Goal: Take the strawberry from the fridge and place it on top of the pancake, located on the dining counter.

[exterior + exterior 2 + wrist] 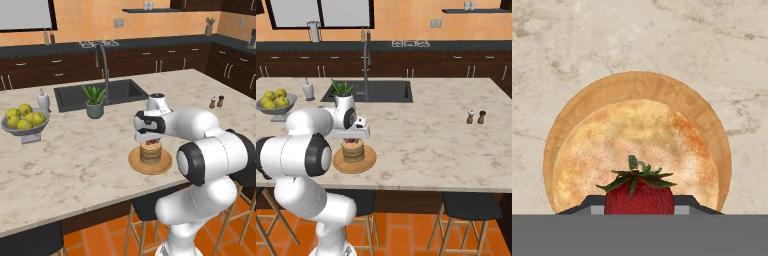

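Note:
The pancake [637, 135] is a golden-brown stack on a round tan plate [632, 82], standing near the front edge of the beige marbled dining counter [75, 150]. My gripper [639, 205] hangs directly above the stack, shut on the strawberry [639, 197], a red fruit with a green leafy top held between the two dark fingertips [592, 202]. In the left base view the gripper [151, 140] sits just over the pancake [150, 153], and a bit of red of the strawberry [351, 139] shows above the stack [353, 151] in the right base view. The fridge is out of view.
A dark inset sink [120, 92] with a curved tap [105, 65] lies behind the plate. A potted plant [94, 102], a soap dispenser [43, 100] and a bowl of yellow-green fruit [25, 120] stand to the left. Salt and pepper shakers [216, 102] stand at the right. Stools [466, 210] line the near edge.

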### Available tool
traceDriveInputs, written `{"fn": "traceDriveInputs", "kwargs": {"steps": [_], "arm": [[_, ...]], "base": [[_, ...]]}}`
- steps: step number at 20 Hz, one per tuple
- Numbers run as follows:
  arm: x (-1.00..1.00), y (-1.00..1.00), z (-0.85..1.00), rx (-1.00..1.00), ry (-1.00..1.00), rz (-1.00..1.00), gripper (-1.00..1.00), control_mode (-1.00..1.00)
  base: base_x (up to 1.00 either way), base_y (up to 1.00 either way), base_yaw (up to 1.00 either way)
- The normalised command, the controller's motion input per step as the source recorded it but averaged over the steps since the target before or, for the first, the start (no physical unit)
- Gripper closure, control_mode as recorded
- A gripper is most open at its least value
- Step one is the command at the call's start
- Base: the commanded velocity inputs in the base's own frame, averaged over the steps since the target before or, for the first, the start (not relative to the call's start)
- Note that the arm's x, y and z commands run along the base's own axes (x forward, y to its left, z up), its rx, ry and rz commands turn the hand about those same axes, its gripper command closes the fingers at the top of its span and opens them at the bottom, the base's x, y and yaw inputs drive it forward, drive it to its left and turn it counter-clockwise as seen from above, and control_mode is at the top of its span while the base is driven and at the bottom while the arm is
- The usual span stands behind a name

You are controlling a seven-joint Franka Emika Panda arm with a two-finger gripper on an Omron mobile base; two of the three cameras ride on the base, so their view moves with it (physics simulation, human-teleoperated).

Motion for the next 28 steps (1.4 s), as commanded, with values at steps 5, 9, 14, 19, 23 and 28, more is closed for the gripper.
{"fn": "traceDriveInputs", "kwargs": {"steps": [5, 9, 14, 19, 23, 28], "arm": [[0.00, 0.00, -0.01, 0.00, 0.00, 0.00, -1.00, -1.00], [0.00, 0.00, 0.00, 0.00, 0.00, 0.00, -1.00, -1.00], [0.00, 0.00, 0.00, 0.00, 0.00, 0.00, -1.00, -1.00], [-0.07, -0.05, 0.36, 0.00, -0.01, 0.00, -1.00, -1.00], [-0.71, -0.42, 0.83, 0.11, -0.07, 0.00, -1.00, -1.00], [-0.93, -0.47, 0.86, 0.18, -0.09, 0.00, -1.00, -1.00]], "base": [[0.00, 0.00, 0.00], [0.00, 0.00, 0.00], [0.00, 0.00, 0.00], [0.00, 0.00, 0.00], [0.00, 0.00, 0.00], [0.00, 0.00, 0.00]]}}
